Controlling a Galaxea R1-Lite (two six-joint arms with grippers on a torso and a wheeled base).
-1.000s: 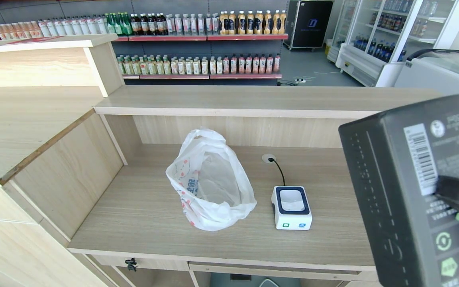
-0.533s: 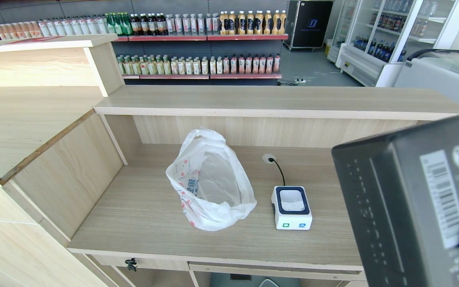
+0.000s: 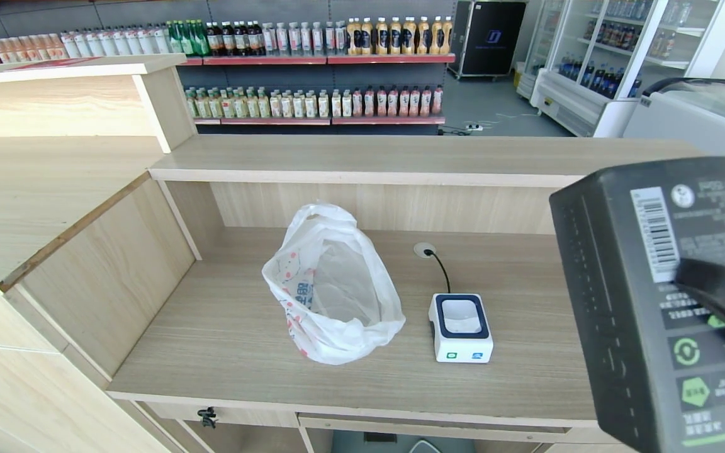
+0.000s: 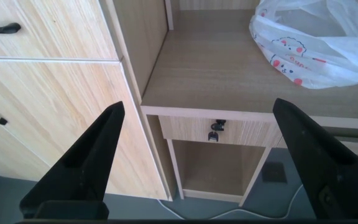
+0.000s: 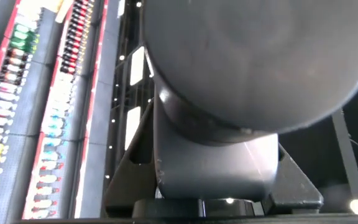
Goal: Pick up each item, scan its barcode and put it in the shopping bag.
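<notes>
Head view: wooden tabletop (image 3: 224, 340) is recessed under a raised ledge, with a side panel on the robot's left.

Black container (image 3: 627, 302) is the largest item in frame, raised off the tabletop at the robot's right, close to the camera. It is tilted, with the white barcode label (image 3: 655, 233) on its upward face. The right end effector (image 3: 724, 305) is clamped on the container, and one dark finger lies across the printed face just below the label. The right wrist view looks along the container's rounded dark end (image 5: 253, 56), which is seated between the fingers.

White plastic shopping bag (image 3: 331, 289) stands upright near the middle of the tabletop. Its mouth is open and its handles are up. It is well apart from the container.

The left end effector (image 4: 191, 168) is spread wide and holds nothing. In the left wrist view it hangs off the near left corner of the tabletop, in front of the cabinet fronts, and the bag is visible beyond it.

White barcode scanner (image 3: 460, 327) sits just to the right of the bag, apart from it, window facing up. It lies between the bag and the held container.

Black cable (image 3: 441, 270) runs from the scanner back to a round grommet (image 3: 425, 250) in the tabletop.

A small lock with a key (image 4: 214, 130) sits on the drawer front below the front edge of the tabletop.
</notes>
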